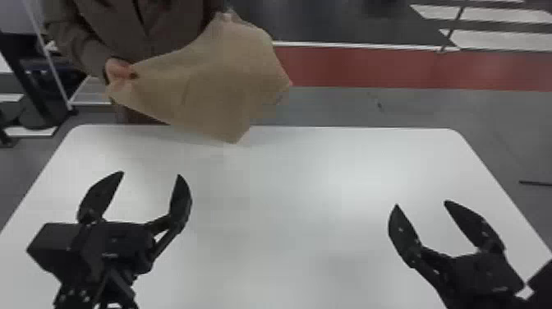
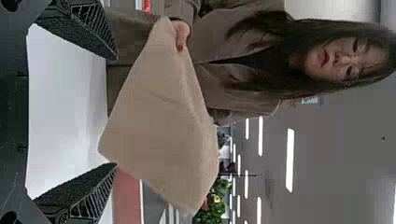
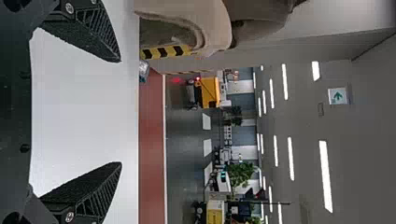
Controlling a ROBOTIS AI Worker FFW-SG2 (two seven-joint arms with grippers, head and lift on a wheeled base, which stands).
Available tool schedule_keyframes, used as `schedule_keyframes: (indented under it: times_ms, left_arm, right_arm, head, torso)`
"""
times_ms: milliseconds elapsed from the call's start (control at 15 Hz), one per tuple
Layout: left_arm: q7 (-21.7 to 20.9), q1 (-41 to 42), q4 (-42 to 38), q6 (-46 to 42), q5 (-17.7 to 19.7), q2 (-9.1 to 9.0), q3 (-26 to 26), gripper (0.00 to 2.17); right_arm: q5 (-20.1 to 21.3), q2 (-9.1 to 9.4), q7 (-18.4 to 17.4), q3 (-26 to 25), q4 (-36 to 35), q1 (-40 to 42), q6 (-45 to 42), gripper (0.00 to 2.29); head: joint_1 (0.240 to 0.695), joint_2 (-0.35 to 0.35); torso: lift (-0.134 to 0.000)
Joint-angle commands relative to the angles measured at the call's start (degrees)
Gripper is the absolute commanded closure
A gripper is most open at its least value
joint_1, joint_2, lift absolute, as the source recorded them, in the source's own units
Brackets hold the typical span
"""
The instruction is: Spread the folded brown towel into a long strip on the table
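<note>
Taking the white table as a clock face seen from the head, the left gripper sits toward eight o'clock and the right gripper toward four, each with its fingers spread and nothing between them. Past them, at eleven, the towel hangs aloft, its lowest corner over the far edge; it is plain tan, opened into a broad, slack sheet with soft creases. A person's hand pinches one corner.

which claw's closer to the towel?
The left claw: it's open, in front of the towel. The right claw sits well off to the robot's right.
</note>
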Motion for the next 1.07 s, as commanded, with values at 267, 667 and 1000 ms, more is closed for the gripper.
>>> schedule_keyframes:
  times_ms: [267,667,1000]
  left_arm:
    - [0.1,1.6,-1.9,-0.1,-0.9,0.28,0.0,0.07]
    - [0.1,2.7,-3.2,-0.1,-1.1,0.28,-0.2,0.07]
    - [0.6,3.0,-3.7,-0.1,-1.3,0.46,-0.4,0.07]
  right_arm:
    - [-0.1,0.0,0.0,0.3,-1.4,1.3,-0.2,0.1]
    - [-0.4,-0.18,0.0,0.2,-2.8,3.1,-0.2,0.1]
    - [-0.5,-0.09,0.0,0.1,-3.3,3.7,-0.4,0.1]
  head:
    - [0.695,-0.067]
    - [0.695,-0.066]
    - [0.695,-0.074]
  torso:
    - [-0.114]
    - [-0.114]
    - [-0.114]
